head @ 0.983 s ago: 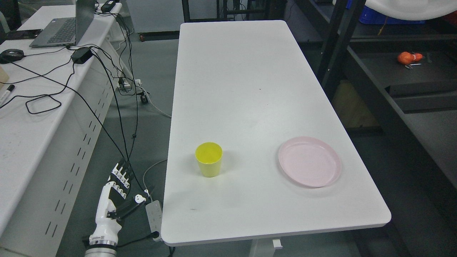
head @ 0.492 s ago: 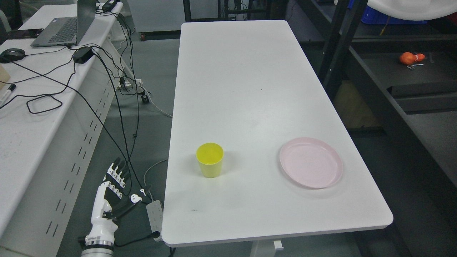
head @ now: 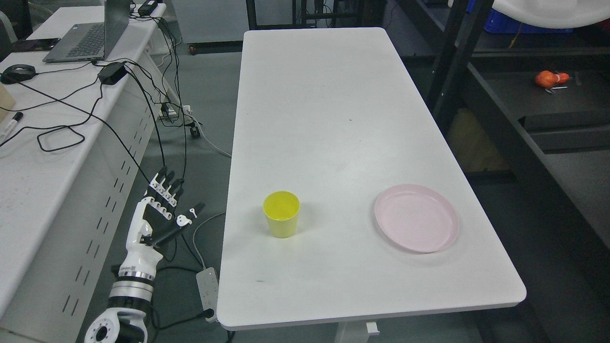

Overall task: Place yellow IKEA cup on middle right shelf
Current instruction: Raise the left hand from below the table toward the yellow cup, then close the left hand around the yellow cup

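yellow cup (head: pixel 281 214) upright on table (head: pixel 324 119), left hand (head: pixel 155 221) open beside it

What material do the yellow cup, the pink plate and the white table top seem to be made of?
The yellow cup looks like moulded plastic with a matte finish: one even colour, thin rim, no glare. The pink plate is probably the same kind of plastic, with a soft sheen along its raised rim. The white table top seems laminated board, smooth and matte, with rounded corners; its core is not visible.
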Controlling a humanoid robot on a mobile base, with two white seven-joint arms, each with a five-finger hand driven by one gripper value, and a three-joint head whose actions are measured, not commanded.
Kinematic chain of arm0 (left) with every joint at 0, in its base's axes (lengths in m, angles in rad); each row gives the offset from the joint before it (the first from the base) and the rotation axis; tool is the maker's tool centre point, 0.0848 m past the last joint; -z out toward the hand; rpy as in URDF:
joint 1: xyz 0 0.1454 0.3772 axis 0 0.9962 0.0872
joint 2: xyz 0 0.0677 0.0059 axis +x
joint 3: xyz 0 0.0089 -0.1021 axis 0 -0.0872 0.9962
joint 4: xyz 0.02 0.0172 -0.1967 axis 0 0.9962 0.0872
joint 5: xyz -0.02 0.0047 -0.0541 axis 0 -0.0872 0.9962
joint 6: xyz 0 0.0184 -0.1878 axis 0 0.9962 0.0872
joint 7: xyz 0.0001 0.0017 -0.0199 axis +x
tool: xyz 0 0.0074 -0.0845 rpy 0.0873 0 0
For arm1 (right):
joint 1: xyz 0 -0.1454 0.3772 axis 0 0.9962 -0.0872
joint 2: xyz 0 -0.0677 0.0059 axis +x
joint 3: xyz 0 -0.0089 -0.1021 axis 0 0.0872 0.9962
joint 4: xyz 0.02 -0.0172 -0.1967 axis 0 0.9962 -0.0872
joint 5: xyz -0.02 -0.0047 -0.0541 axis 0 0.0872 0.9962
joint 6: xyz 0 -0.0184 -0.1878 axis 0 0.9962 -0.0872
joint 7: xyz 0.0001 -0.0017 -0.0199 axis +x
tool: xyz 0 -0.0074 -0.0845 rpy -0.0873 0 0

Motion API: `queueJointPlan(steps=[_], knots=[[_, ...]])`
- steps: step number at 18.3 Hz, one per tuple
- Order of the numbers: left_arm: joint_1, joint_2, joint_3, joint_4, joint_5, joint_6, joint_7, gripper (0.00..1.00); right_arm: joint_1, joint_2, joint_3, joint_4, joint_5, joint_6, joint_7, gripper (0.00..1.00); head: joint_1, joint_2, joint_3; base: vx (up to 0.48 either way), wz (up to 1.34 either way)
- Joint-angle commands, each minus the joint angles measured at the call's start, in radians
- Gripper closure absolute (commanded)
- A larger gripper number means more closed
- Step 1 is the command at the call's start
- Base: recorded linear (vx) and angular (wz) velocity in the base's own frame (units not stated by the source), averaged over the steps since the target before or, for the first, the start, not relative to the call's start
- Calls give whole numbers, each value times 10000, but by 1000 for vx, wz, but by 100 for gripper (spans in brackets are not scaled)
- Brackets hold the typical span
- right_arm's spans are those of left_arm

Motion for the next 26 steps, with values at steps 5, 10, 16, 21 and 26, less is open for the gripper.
queueJointPlan(steps=[5,10,16,21,26], knots=[[-1557,-41,-988,2001,173,791,-645,5,138,-175,169,0,-245,6,41,1,0,0,0,0,0],[-2111,-41,-1752,2588,-181,1421,-707,5,138,-175,169,0,-245,6,41,1,0,0,0,0,0],[-2188,-41,-3410,2557,-825,1421,-753,5,138,-175,169,0,-245,6,41,1,0,0,0,0,0],[-2050,-41,-4040,2573,-1270,1421,-768,4,138,-175,169,0,-245,6,41,1,0,0,0,0,0],[-1973,-41,-4118,2848,-1501,1421,-753,4,138,-175,169,0,-245,6,41,1,0,0,0,0,0]])
